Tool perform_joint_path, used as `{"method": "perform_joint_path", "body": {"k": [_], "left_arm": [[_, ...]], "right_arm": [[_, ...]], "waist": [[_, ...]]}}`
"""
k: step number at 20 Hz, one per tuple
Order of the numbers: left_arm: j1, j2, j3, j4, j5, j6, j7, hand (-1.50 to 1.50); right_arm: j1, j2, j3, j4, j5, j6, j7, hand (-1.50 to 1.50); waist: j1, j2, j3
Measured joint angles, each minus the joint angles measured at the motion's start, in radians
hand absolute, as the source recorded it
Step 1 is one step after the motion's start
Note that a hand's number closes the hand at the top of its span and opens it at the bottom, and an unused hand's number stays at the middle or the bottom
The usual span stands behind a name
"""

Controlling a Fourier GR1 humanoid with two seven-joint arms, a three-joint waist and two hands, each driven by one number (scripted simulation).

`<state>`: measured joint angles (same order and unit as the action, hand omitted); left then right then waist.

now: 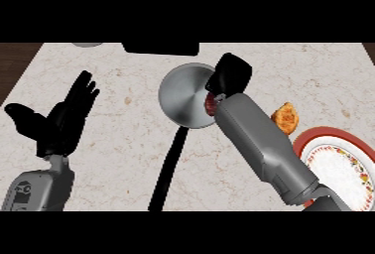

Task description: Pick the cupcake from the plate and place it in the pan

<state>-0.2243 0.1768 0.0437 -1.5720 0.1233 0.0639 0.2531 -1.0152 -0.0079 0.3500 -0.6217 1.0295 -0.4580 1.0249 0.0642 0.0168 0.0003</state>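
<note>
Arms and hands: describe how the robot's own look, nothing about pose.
Both forearms are smooth grey casings, the right forearm long and boxy, the left forearm bearing small dark markings. Each ends in a glossy black hand: left hand, right hand. No cables or sleeves show.

Cupcake [212, 102] in right hand [230, 74] over grey pan [183, 96]; red-rimmed plate [322, 135] right.

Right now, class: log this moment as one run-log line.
right hand: over pan, curled on cupcake | left hand: open, resting | plate: bare
</note>
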Motion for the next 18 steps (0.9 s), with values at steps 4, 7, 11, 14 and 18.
{"method": "perform_joint_path", "body": {"k": [4, 7, 11, 14, 18], "left_arm": [[-0.009, -0.006, -0.002, 0.003, -0.005, 0.005, 0.0, 0.0], [-0.018, -0.011, -0.002, 0.011, -0.014, 0.015, -0.001, 0.0], [0.0, 0.002, 0.019, 0.014, -0.001, 0.001, -0.014, 0.0], [0.013, 0.011, 0.036, 0.011, 0.006, 0.001, -0.011, 0.0], [0.045, 0.007, 0.037, -0.003, -0.001, 0.01, -0.013, 0.0]], "right_arm": [[0.01, 0.002, -0.024, 0.056, -0.1, -0.071, -0.031, -1.5], [0.026, 0.002, -0.014, 0.074, -0.15, -0.151, -0.07, -1.5], [0.057, 0.002, -0.011, 0.031, -0.182, -0.288, -0.121, -1.5], [0.111, 0.003, -0.019, -0.051, -0.21, -0.382, -0.162, -1.5], [0.208, 0.002, -0.028, -0.209, -0.262, -0.472, -0.211, -1.5]], "waist": [[0.004, 0.001, 0.0], [-0.002, -0.002, 0.0], [-0.012, -0.006, 0.0], [-0.033, -0.013, 0.001], [-0.057, -0.021, 0.001]]}}
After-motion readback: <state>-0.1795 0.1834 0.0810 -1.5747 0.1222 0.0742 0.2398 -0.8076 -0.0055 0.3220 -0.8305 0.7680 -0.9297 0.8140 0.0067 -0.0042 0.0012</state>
